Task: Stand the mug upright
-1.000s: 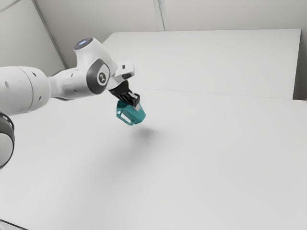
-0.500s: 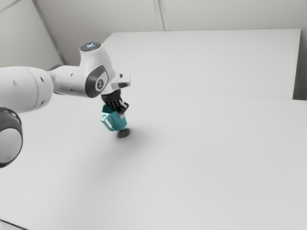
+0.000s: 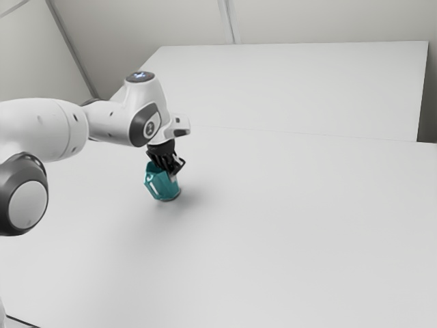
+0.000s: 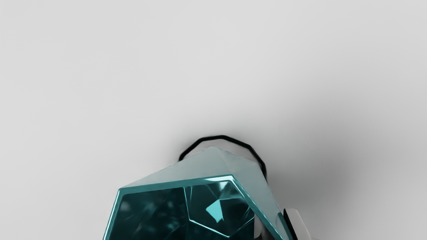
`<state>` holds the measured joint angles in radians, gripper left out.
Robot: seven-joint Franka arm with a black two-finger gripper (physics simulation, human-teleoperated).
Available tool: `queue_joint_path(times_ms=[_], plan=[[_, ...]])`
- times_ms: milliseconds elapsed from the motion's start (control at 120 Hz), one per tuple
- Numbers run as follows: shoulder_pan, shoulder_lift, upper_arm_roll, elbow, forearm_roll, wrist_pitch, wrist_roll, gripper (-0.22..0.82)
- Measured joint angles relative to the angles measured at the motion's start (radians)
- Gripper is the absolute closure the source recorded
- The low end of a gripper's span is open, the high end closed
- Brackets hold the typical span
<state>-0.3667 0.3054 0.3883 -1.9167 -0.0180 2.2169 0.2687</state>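
Note:
My gripper [image 3: 171, 173] points down at the teal, faceted mug [image 3: 161, 185] in the exterior view, holding it by its wall near the rim. The mug is close to upright, slightly tilted, its base at or just over the table. Looking down in the wrist view, I see the open mouth of the mug [image 4: 180, 181] facing the camera. There my gripper [image 4: 274, 230] has one finger outside the wall and the other inside, pinching it. A thin dark curve lies around the base; whether the base rests fully on the table I cannot tell.
The white table [image 3: 293, 225] spreads around the mug. A pale panel [image 3: 293, 89] stands beyond it, with walls behind. Soft shadow lies on the table beside the mug.
The arm has lowered the mug toward the table and carried it toward the exterior view's left. My hand has turned to point more steeply down, and the mug has tipped closer to upright.

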Motion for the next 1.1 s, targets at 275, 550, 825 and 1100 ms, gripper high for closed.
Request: queue_joint_path(times_ms=[275,550,825,1100], plan=[[-0.003,0.011,-0.002,0.000,-0.008,-0.004,-0.008,0.58],[-0.010,-0.015,0.000,0.000,-0.005,-0.018,-0.002,0.16],[-0.016,-0.156,0.001,0.054,0.033,-0.092,-0.001,0.05],[-0.017,-0.231,0.009,0.266,0.113,-0.345,-0.034,0.01]])
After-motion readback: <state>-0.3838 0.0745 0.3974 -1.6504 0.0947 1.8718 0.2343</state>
